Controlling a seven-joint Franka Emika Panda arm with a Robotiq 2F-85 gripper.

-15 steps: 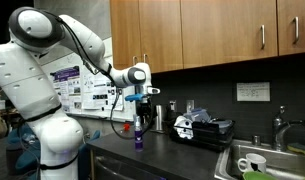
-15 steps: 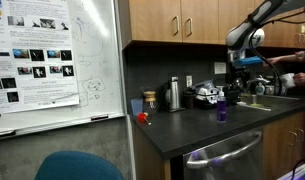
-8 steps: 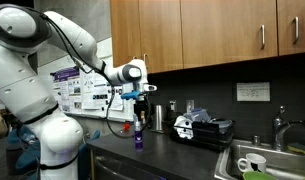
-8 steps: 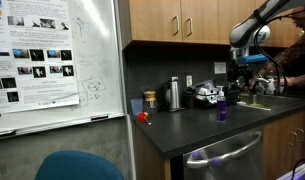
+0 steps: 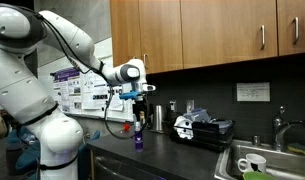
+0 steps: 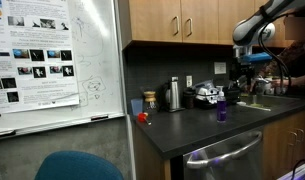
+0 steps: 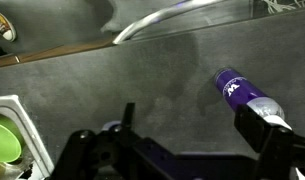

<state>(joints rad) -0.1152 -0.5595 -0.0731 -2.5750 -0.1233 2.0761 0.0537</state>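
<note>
One purple bottle [image 7: 246,96], below the spread fingers [image 7: 264,135]

The white Franka arm [image 5: 72,38] is arching up from its bulky base and reaching out and down, wrist bent so the black Robotiq gripper [image 5: 139,98] is pointing straight down; in the wrist view its two fingers [image 7: 256,126] are standing wide apart
</note>
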